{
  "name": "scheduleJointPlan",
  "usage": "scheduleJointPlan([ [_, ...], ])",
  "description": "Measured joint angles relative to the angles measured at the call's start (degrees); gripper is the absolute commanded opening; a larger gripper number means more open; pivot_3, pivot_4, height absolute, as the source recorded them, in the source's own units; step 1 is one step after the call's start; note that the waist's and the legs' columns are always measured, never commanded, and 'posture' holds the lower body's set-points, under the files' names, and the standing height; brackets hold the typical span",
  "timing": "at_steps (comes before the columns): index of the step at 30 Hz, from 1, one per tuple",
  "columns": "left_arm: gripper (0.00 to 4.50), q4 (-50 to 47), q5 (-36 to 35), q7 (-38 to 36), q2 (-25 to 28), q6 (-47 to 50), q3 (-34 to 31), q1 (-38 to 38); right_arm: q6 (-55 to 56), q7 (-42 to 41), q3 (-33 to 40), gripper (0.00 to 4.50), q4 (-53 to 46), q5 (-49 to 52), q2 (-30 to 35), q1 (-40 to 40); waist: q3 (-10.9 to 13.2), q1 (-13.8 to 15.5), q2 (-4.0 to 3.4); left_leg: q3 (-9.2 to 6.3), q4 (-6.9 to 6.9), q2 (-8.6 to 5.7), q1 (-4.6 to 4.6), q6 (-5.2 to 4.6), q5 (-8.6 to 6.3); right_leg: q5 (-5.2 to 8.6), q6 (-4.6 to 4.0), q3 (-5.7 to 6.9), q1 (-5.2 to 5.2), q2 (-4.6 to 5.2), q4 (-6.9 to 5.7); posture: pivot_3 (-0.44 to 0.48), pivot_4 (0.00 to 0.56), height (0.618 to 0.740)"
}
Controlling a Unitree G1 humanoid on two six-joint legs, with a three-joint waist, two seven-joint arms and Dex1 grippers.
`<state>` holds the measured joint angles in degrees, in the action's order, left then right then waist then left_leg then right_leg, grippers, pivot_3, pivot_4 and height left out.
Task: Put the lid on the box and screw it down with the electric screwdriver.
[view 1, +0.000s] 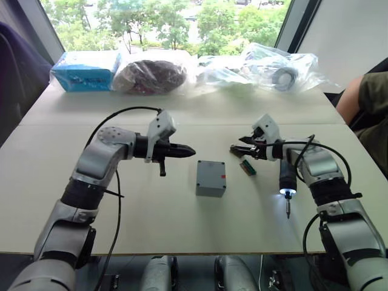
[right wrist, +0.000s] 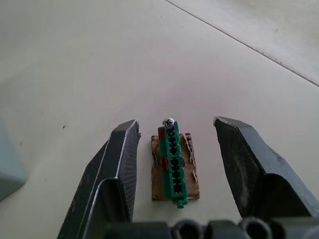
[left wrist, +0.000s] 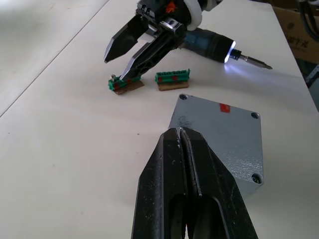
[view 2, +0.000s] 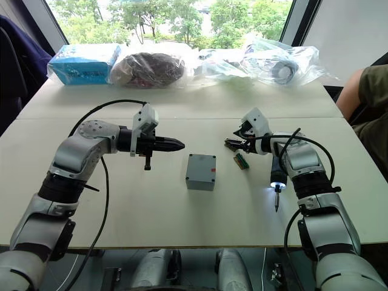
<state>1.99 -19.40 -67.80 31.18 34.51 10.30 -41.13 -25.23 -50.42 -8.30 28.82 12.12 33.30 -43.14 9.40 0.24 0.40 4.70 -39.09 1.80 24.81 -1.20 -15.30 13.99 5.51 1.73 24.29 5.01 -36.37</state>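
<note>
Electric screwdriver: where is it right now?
In the head views the electric screwdriver sits at the robot's right, alongside the right forearm, lit tip toward the near table edge, right of the box and green pieces.

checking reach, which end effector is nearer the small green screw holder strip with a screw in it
Right. The right end effector is open, straddling the green screw holder strip. The left end effector is shut, across the closed square grey box.

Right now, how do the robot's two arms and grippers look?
Both arms have silver-grey shells with black joints and loose black cables. Each wrist carries a white camera housing. The left gripper and the right gripper each have two tapered black fingers; an orange mark sits near the right gripper's base.
</note>
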Motion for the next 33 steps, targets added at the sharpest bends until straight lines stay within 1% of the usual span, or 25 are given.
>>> scheduleJointPlan([
  [10, 0.00, -0.54, -0.06, 1.00, 0.03, -0.01, 0.01, 0.53, 2.07, -1.41, 0.15, 2.56, 4.07, -1.79, -1.81, -1.71, 0.00, -0.08, 0.00, 0.01, 0.00, 0.00, 0.00, 0.06, 0.03, 0.00, 0.00, 0.00, 0.00, -0.01, -0.01, 0.000, 0.150, 0.740],
  [11, 0.00, -0.56, -0.06, 1.13, 0.03, -0.01, 0.01, 0.62, 2.09, -1.53, 0.16, 2.32, 4.29, -1.89, -1.94, -1.71, 0.00, -0.08, 0.00, 0.01, 0.01, 0.00, 0.00, 0.06, 0.04, 0.00, 0.00, 0.00, 0.00, -0.01, -0.01, 0.000, 0.150, 0.740],
  [13, 0.00, -0.56, -0.05, 1.37, 0.03, -0.01, 0.03, 0.80, 2.19, -1.58, 0.22, 1.97, 4.58, -1.96, -2.15, -1.72, 0.00, -0.11, 0.00, 0.01, 0.01, 0.00, 0.00, 0.06, 0.04, 0.00, 0.00, 0.00, 0.00, -0.01, -0.01, 0.000, 0.150, 0.740],
  [14, 0.00, -0.56, -0.05, 1.45, 0.03, -0.01, 0.03, 0.90, 2.35, -1.58, 0.29, 1.67, 4.82, -2.11, -2.33, -1.72, 0.00, -0.12, 0.00, 0.01, 0.01, 0.00, 0.00, 0.06, 0.04, 0.00, 0.00, 0.00, 0.00, -0.01, -0.01, 0.000, 0.150, 0.740],
  [15, 0.00, -0.56, -0.05, 1.49, 0.03, -0.02, 0.04, 0.95, 2.43, -1.59, 0.31, 1.13, 5.00, -2.26, -2.45, -1.74, 0.00, -0.12, 0.00, 0.01, 0.01, 0.00, 0.00, 0.06, 0.04, 0.00, 0.00, 0.00, 0.00, -0.01, -0.01, 0.000, 0.150, 0.740],
  [16, 0.00, -0.56, -0.04, 1.52, 0.04, -0.03, 0.05, 0.96, 2.50, -1.58, 0.32, 0.84, 5.20, -2.39, -2.56, -1.77, 0.00, -0.12, 0.00, 0.01, 0.01, 0.00, 0.00, 0.06, 0.04, 0.00, 0.00, 0.00, 0.00, -0.01, -0.01, 0.000, 0.150, 0.740],
  [18, 0.00, -0.56, -0.04, 1.56, 0.04, -0.06, 0.05, 0.96, 2.86, -1.56, 0.32, 0.07, 5.38, -2.71, -2.66, -1.88, 0.00, -0.13, 0.00, 0.01, 0.01, 0.00, 0.00, 0.07, 0.04, 0.00, 0.00, 0.00, 0.00, -0.01, -0.01, 0.000, 0.150, 0.740],
  [30, 0.00, -0.55, 0.00, 1.62, 0.04, -0.18, 0.09, 1.10, 3.08, -2.46, 0.72, 0.07, 4.98, -2.91, -2.98, -2.15, 0.00, -0.26, 0.00, 0.01, 0.01, 0.00, 0.00, 0.07, 0.04, 0.00, 0.00, 0.01, 0.00, -0.01, -0.02, 0.000, 0.150, 0.740],
  [33, 0.00, -0.54, 0.06, 1.61, 0.04, -0.27, 0.18, 1.12, 2.73, -2.77, 2.04, 0.07, 4.16, -2.64, -2.90, -2.01, 0.00, -0.25, 0.00, 0.01, 0.01, 0.00, 0.00, 0.07, 0.04, 0.00, 0.00, 0.01, 0.00, -0.01, -0.02, 0.000, 0.150, 0.740],
])
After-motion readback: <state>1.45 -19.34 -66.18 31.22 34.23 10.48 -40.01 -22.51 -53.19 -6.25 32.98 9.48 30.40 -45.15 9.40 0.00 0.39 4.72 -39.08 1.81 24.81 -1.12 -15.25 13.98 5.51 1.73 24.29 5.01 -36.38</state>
